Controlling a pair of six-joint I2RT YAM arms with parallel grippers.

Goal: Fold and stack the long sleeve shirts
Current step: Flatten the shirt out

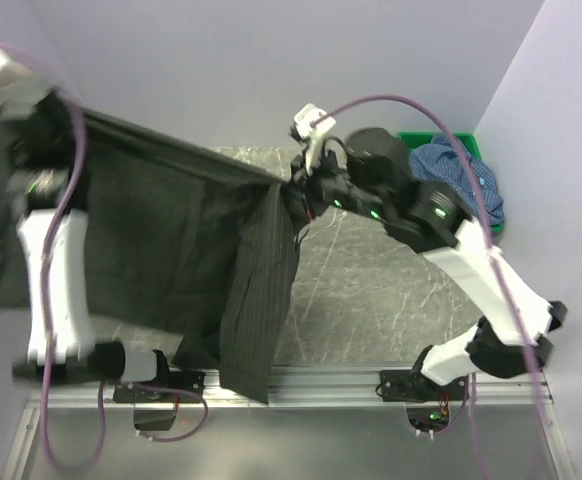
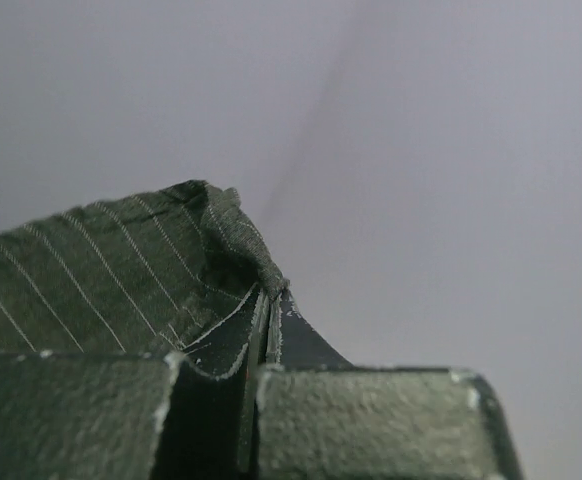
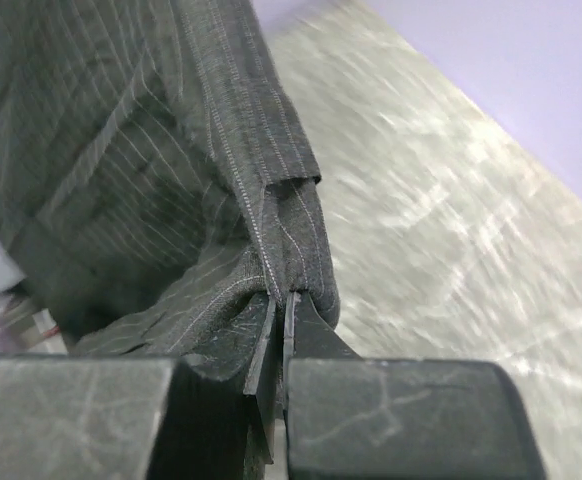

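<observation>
Grips the black shirt [image 1: 161, 220] at two edges: left gripper [image 2: 269, 305] clamped on cloth at upper left of the top view, right gripper [image 3: 283, 305] clamped on cloth at centre. Hangs stretched between them above the bench [image 1: 391, 280]. At upper right, blue shirt [image 1: 466, 180] bunched in a green crate [image 1: 408, 138].

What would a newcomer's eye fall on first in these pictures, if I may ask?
The black pinstriped shirt hangs stretched in the air between the arms, across the left and middle of the top view. The left gripper and the right gripper are each shut on its edge. At the far right, the blue checked shirt lies bunched in a green crate.
</observation>
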